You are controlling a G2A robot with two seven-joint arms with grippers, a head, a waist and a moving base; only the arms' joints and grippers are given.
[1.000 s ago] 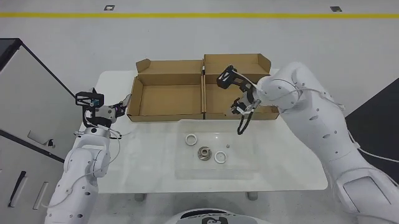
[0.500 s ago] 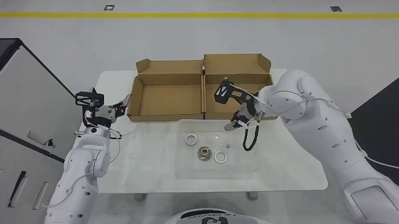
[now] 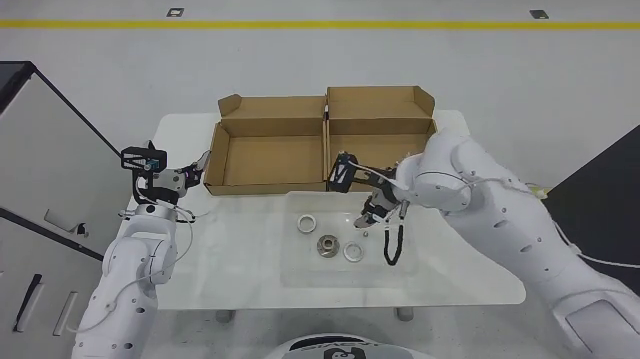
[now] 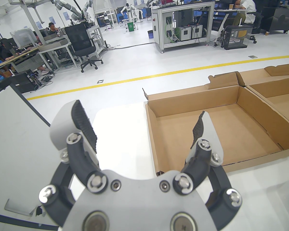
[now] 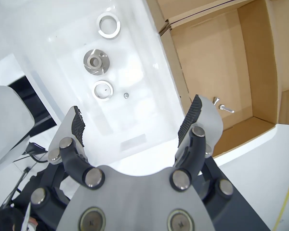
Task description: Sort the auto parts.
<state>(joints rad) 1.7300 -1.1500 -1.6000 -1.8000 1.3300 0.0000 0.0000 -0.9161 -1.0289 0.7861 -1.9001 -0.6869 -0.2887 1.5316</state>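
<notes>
Left cardboard box [image 3: 268, 154] and right cardboard box [image 3: 380, 139]: plain brown inside and out. Table [image 3: 460, 269]: glossy white. Ring [image 5: 108, 25] and second ring [image 5: 103, 90]: bright silver. Flanged hub [image 5: 96, 62]: duller grey metal. Small screw [image 5: 126, 95] and bolts [image 5: 226, 108]: silver. Left gripper [image 4: 138, 110] and right gripper [image 5: 136, 106]: white finger shells, black cross-ribbed pads [image 5: 188, 118], dark grey links. Floor [image 3: 420, 59]: pale grey with a yellow stripe [image 3: 320, 24].

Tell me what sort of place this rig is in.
Likely a robotics lab or workshop: a yellow painted floor line, grey jointed robot arms, and a black wheeled office chair.
</notes>
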